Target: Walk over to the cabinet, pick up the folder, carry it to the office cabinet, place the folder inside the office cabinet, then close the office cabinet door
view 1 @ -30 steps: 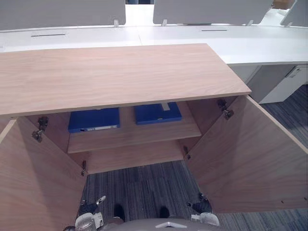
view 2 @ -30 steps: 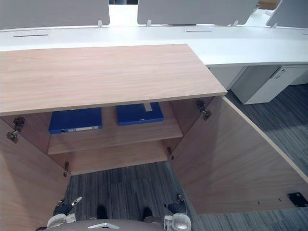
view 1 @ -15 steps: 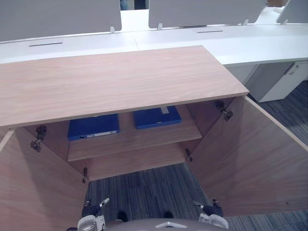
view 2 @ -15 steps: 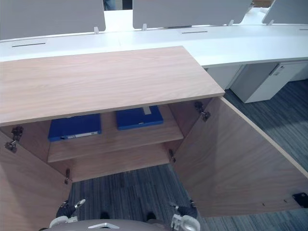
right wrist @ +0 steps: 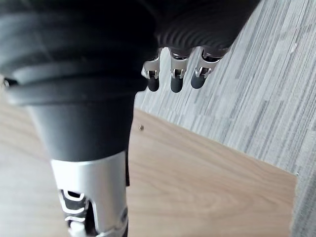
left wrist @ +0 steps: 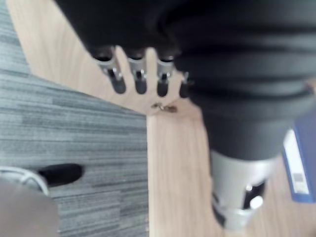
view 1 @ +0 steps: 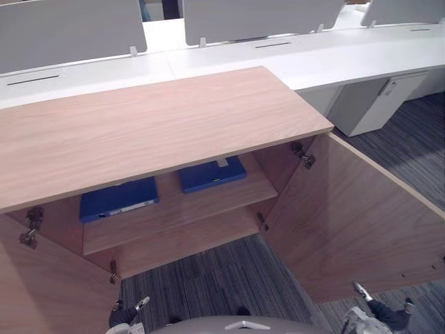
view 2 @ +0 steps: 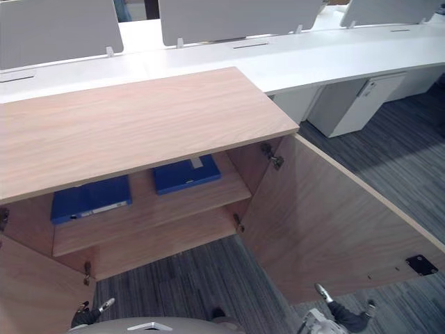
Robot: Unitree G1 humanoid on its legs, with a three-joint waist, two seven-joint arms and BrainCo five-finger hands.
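Note:
Two blue folders lie flat on the upper shelf of the wooden office cabinet (view 1: 153, 125): one on the left (view 1: 118, 198), one on the right (view 1: 212, 174). Both cabinet doors stand wide open, the right door (view 1: 348, 216) swung out toward me and the left door (view 1: 42, 292) at the lower left. My left hand (view 1: 128, 312) hangs low before the cabinet's left side, fingers (left wrist: 138, 84) relaxed and holding nothing; a blue folder's edge (left wrist: 301, 168) shows past it. My right hand (view 1: 381, 314) hangs low by the right door's outer edge, fingers (right wrist: 173, 79) relaxed and empty.
White desks (view 1: 334, 56) with grey partition screens (view 1: 69, 31) run behind the cabinet. A white pedestal unit (view 1: 368, 104) stands under the desk at the right. Grey striped carpet (view 1: 215, 285) covers the floor between the open doors.
The camera has shifted, so the cabinet sits further left in the picture. My right hand has moved right along the right door's outer edge. The folders have not moved.

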